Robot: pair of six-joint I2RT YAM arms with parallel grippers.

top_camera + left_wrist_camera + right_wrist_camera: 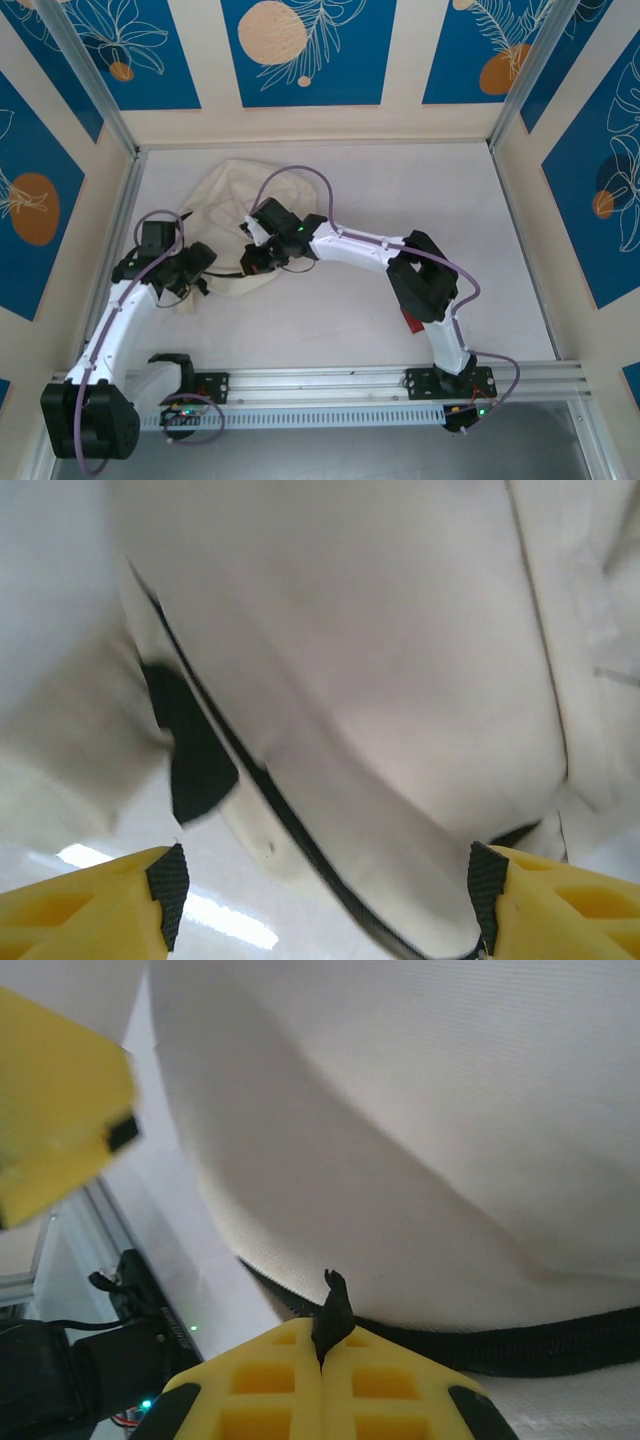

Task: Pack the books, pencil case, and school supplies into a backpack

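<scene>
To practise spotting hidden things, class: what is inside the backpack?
Nothing inside shows. The backpack lies on the table, its cream cloth covering whatever it holds. The right arm's jaws are shut on a small black tab at its edge, but no opening is visible.

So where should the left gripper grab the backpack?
Probably grip the fabric edge along the black zipper line of the backpack, coming from the near side where the left gripper sits open. That edge forms a raised fold right ahead of it; the panel above is smooth with nothing to pinch.
</scene>
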